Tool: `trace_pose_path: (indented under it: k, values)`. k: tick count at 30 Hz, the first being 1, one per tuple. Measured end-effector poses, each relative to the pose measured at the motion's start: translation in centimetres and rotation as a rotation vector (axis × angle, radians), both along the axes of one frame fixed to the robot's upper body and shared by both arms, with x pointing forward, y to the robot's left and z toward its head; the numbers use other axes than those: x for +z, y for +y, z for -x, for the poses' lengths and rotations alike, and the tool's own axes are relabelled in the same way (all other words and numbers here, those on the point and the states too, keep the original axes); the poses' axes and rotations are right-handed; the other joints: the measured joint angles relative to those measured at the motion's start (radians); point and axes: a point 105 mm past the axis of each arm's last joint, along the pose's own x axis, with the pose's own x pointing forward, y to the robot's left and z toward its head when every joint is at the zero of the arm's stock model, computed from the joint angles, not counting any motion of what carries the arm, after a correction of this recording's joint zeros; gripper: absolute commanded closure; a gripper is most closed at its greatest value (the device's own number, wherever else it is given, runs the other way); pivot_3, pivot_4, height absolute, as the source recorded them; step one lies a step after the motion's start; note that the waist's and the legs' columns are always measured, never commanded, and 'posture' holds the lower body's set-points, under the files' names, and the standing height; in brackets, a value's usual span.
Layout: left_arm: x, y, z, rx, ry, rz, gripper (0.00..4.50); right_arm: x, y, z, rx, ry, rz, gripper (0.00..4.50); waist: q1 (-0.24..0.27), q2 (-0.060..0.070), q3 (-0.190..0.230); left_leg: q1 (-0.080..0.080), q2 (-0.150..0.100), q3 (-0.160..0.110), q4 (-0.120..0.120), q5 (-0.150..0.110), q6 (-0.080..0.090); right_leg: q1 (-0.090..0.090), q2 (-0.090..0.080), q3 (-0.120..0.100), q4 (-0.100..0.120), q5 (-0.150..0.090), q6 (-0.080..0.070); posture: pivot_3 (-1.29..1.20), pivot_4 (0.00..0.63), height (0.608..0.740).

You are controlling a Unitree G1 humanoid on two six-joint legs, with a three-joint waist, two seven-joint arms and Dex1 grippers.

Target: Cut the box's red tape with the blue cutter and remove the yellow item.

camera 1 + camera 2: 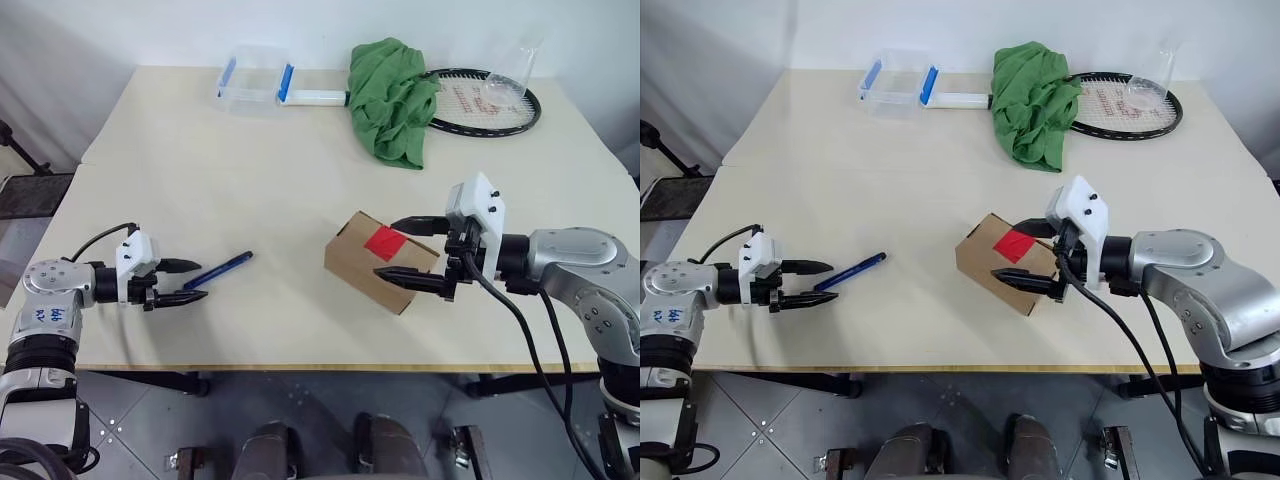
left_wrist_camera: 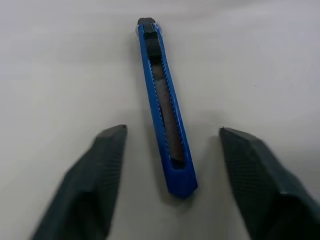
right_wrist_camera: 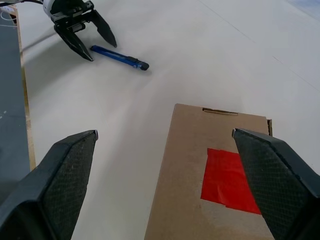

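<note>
Lying flat on the table (image 1: 200, 170), the cutter (image 1: 218, 270) sits toward the near left part of the top, its dark tip pointing away from the left gripper (image 1: 186, 282) toward the box (image 1: 378, 261). The left gripper is low over the table at the cutter's blunt rear end. Its two fingers (image 2: 92, 177) stand apart, one on each side of that end, and in the left wrist view there is a clear strip of table between each finger and the blue body, so nothing is clamped. The cutter's length runs on past the fingertips; only its rear part lies between them.

The box rests on the table to the right of the cutter, well apart from it, turned at an angle to the table's front edge. Its flaps are down, and the tape (image 1: 384, 241) lies across the top, intact as far as can be seen. The right gripper (image 1: 405, 248) has its fingers wide apart at the box's right end, both of them above the box; whether they touch the cardboard cannot be told. In the right wrist view the box top with the tape lies between the two fingers (image 3: 60, 180).

At the far edge of the table lie a clear container (image 1: 252, 78), a green cloth (image 1: 392, 98), a racket (image 1: 490, 105) and a glass flask (image 1: 510, 75).
</note>
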Motion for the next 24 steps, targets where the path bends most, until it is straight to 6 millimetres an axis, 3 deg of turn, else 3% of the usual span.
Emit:
trace_pose_path:
  k: [1, 4, 7, 10, 13, 24]
  values:
    - [0.0, 0.0, 0.0, -0.002, 0.002, -0.004, 1.64, 0.1, 0.0, 0.0, 0.000, -0.003, 0.000, 0.00, 0.000, 0.000, 0.000, 0.000, 0.000, 0.000, 0.000, 0.000, 0.000, 0.000, 0.000, 0.000, 0.000, 0.000, 0.000, 0.00, 0.150, 0.740]
    - [0.0, -0.1, 0.1, -0.007, 0.005, -0.007, 2.18, 0.2, 0.1, 0.0, 0.004, -0.009, 0.000, 0.00, 0.000, 0.000, 0.000, 0.000, 0.000, 0.000, 0.000, 0.000, 0.000, 0.000, 0.000, 0.000, 0.000, 0.000, 0.000, 0.00, 0.150, 0.740]
    - [-0.1, -0.1, 0.1, -0.006, 0.013, -0.005, 2.18, 0.3, 0.2, -0.1, 0.010, -0.010, 0.002, 0.00, -0.001, 0.001, 0.000, 0.000, 0.000, 0.000, 0.000, 0.000, 0.000, 0.000, 0.000, 0.000, 0.000, 0.000, 0.000, 0.00, 0.150, 0.740]
    - [-0.1, -0.1, 0.2, -0.014, 0.011, -0.012, 2.73, 0.4, 0.5, 0.0, 0.028, -0.012, 0.008, 0.00, -0.001, 0.001, -0.001, 0.001, 0.001, 0.000, 0.000, 0.000, 0.000, 0.000, 0.000, 0.000, 0.000, 0.000, 0.000, 0.00, 0.150, 0.740]
    - [-0.2, -0.2, 0.4, -0.022, 0.007, -0.017, 3.58, 0.1, 0.8, 0.1, 0.041, -0.001, 0.015, 0.00, -0.002, 0.001, -0.001, 0.001, 0.001, 0.000, 0.000, 0.000, 0.000, 0.000, 0.000, 0.000, 0.000, 0.000, 0.000, 0.00, 0.150, 0.740]
    - [-0.5, -0.3, 1.3, -0.061, 0.003, -0.056, 3.58, 0.5, 1.1, 0.1, 0.060, -0.018, 0.010, 0.00, -0.003, 0.001, -0.001, 0.001, 0.001, 0.000, -0.001, 0.000, 0.000, 0.000, 0.000, 0.000, 0.000, 0.000, 0.000, 0.00, 0.150, 0.740]
